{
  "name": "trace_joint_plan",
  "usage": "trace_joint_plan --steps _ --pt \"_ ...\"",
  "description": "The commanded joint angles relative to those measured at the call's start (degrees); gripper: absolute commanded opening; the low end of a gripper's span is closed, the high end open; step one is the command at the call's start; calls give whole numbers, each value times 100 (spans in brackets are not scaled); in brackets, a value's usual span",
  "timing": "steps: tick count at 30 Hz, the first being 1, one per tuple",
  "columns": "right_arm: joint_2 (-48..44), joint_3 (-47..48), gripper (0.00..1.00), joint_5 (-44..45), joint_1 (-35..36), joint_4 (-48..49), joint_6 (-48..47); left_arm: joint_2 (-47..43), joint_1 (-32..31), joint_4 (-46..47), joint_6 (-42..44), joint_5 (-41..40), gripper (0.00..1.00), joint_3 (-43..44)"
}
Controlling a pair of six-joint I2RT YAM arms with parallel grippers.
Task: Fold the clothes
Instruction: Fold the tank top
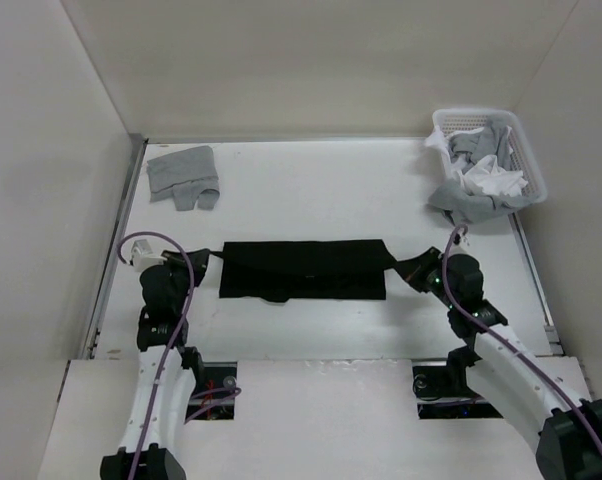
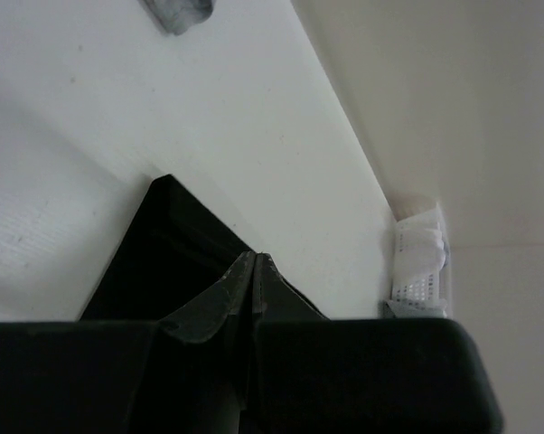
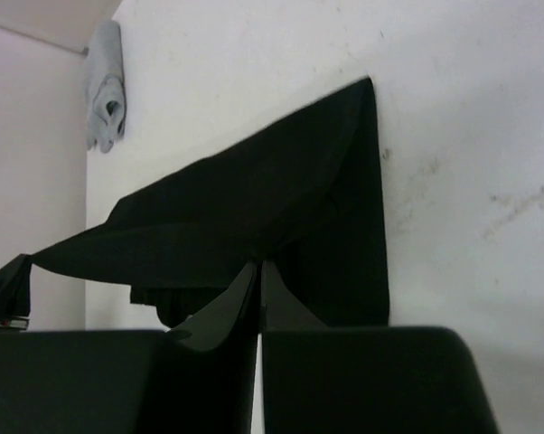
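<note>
Top view: the black T-shirt [image 1: 303, 270] lies as a wide band across the middle of the table [image 1: 311, 190], nearer its front edge, strung between my left gripper [image 1: 209, 258] and right gripper [image 1: 406, 268], one at each end. Left wrist: the left gripper [image 2: 256, 262] is pinched closed on the black T-shirt [image 2: 154, 271] at its corner. Right wrist: the right gripper [image 3: 258, 267] is clamped on the black T-shirt [image 3: 254, 217], whose edge is raised off the table and pulled taut away to the left.
</note>
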Motion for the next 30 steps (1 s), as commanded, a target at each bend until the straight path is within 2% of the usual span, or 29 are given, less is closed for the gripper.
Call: trace_joint_plan --steps 1,6,8,9,11,14,18,22,25,30 --pt "-166 -256 3 144 147 -445 459 -265 38 -701 -4 286 0 -338" --pt "-200 -617 5 82 262 -753 1065 -424 99 -1193 -4 93 2 -577" --pt "-367 -687 7 266 393 -902 1224 -477 178 -1431 31 -187 7 -507" --pt "-446 -662 10 371 437 -1025 1242 -494 170 -1449 92 -319 11 -454" --pt "-552 -600 26 600 464 -1227 1216 -495 99 -1423 189 -513 21 -314" --pt "-509 -521 48 908 482 -1184 1085 -416 -58 -1108 295 -786 23 -77" --pt "288 -442 55 953 482 -422 795 128 -664 -203 365 -909 23 170" --pt "1528 -249 54 418 350 607 557 1357 -1919 649 418 -1356 23 416" --pt "2092 -266 51 127 376 1336 697 2026 -2624 1151 427 -1700 23 539" --pt "2427 -345 25 -6 306 1795 1005 2423 -2942 1530 436 -1806 23 697"
